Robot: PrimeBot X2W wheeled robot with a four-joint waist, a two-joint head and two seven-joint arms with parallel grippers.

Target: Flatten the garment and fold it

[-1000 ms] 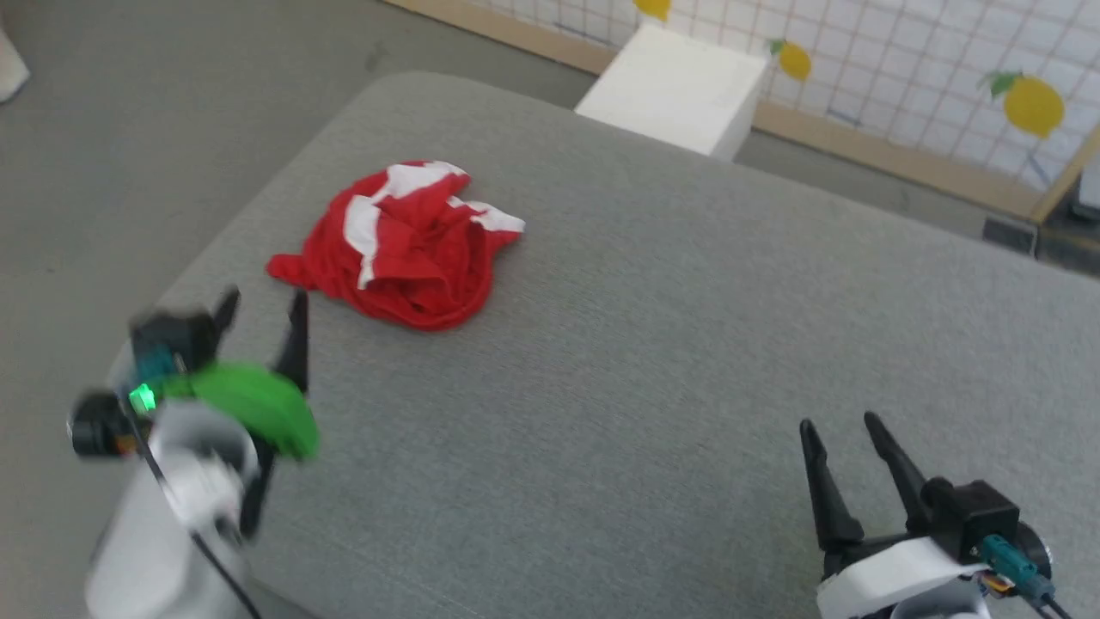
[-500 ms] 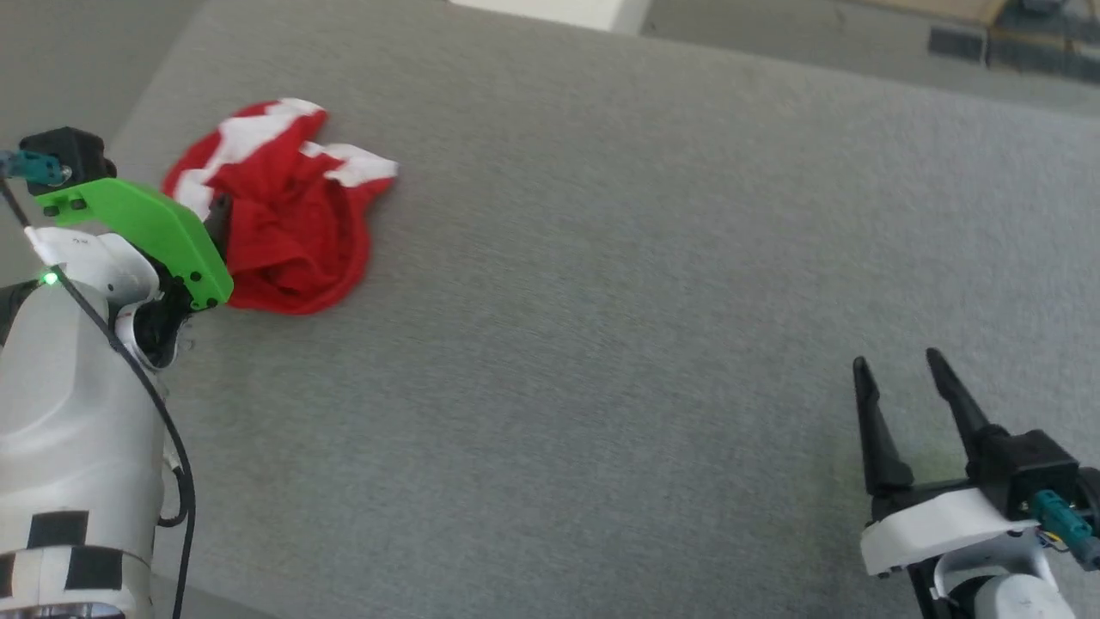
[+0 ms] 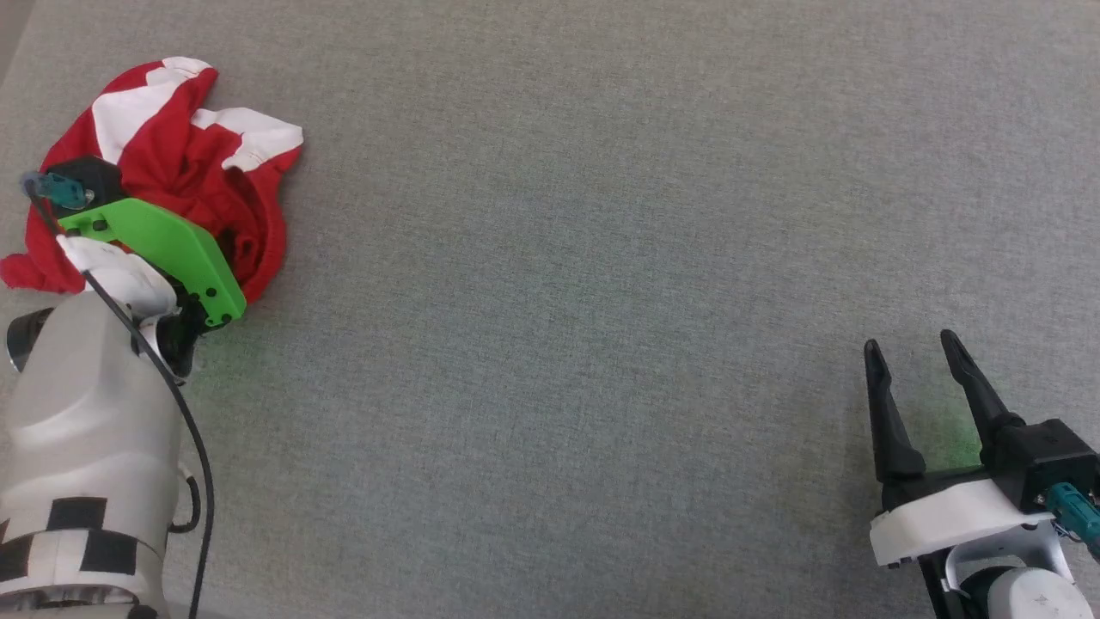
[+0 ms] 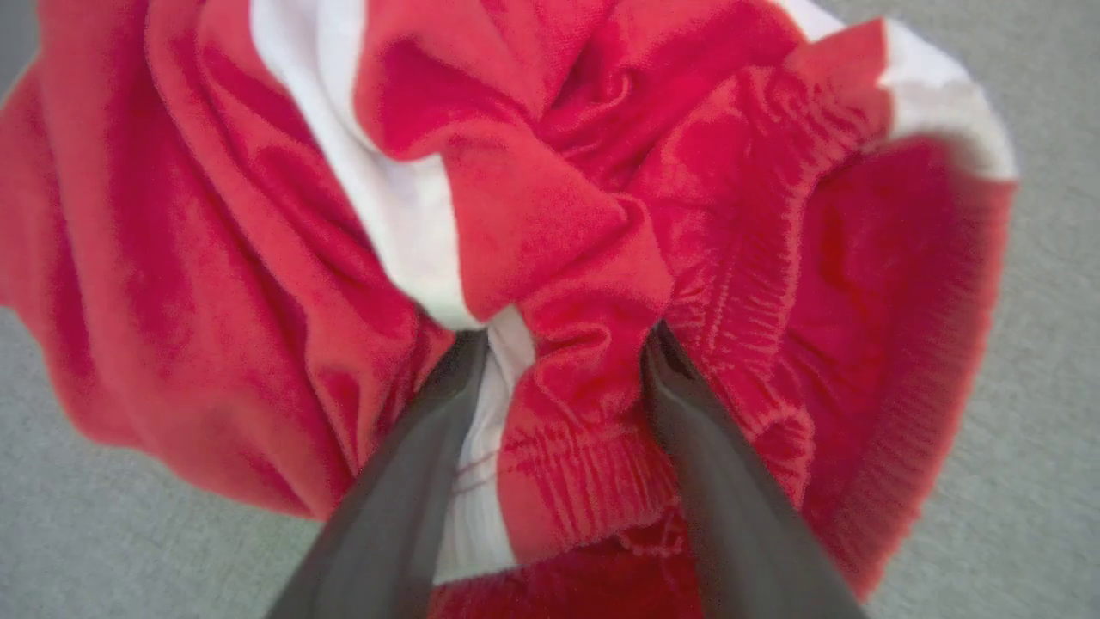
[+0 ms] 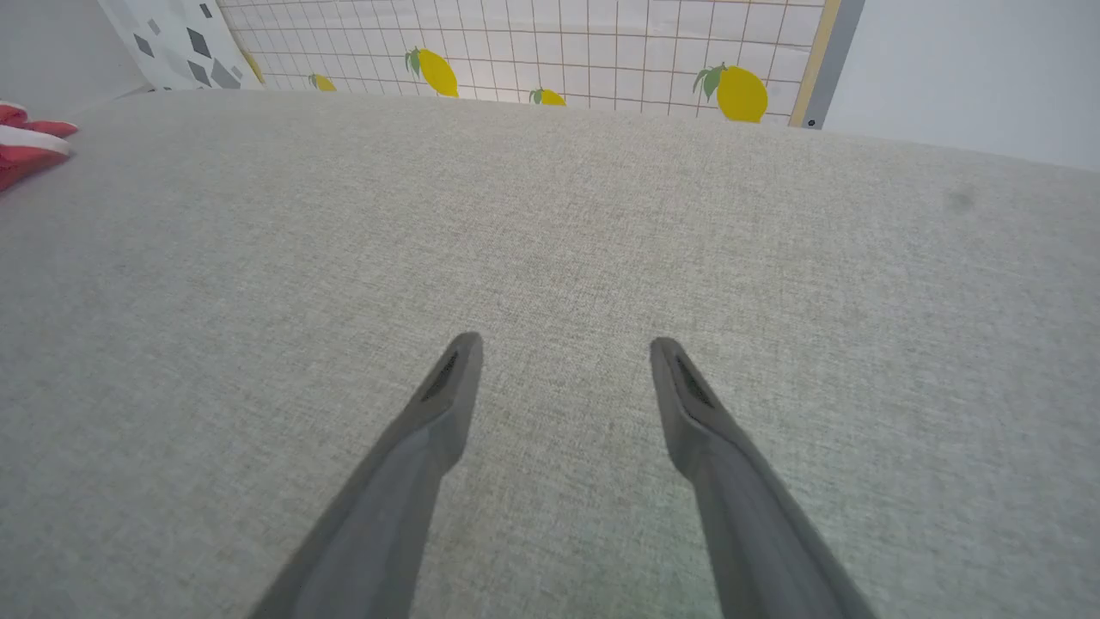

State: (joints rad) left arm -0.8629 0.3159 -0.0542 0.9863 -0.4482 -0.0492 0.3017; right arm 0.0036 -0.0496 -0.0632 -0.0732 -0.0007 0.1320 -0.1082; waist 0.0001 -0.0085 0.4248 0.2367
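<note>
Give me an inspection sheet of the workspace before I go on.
Surface: grey fabric surface, flat.
Job's things: garment crumpled in a heap, red with white stripes, not yet flattened.
Clutter: nothing seen.
Grippers: left gripper open, fingers pressed into the garment with a fold between them; right gripper open, over bare surface, far from the garment.
Cables: black cable running along the left forearm.
Surroundings: lemon-print grid wall beyond the surface's far edge.

Crumpled red garment (image 3: 172,163) with white stripes lies bunched on a grey fabric-covered surface (image 3: 601,258). It sits near the surface's left edge.
</note>
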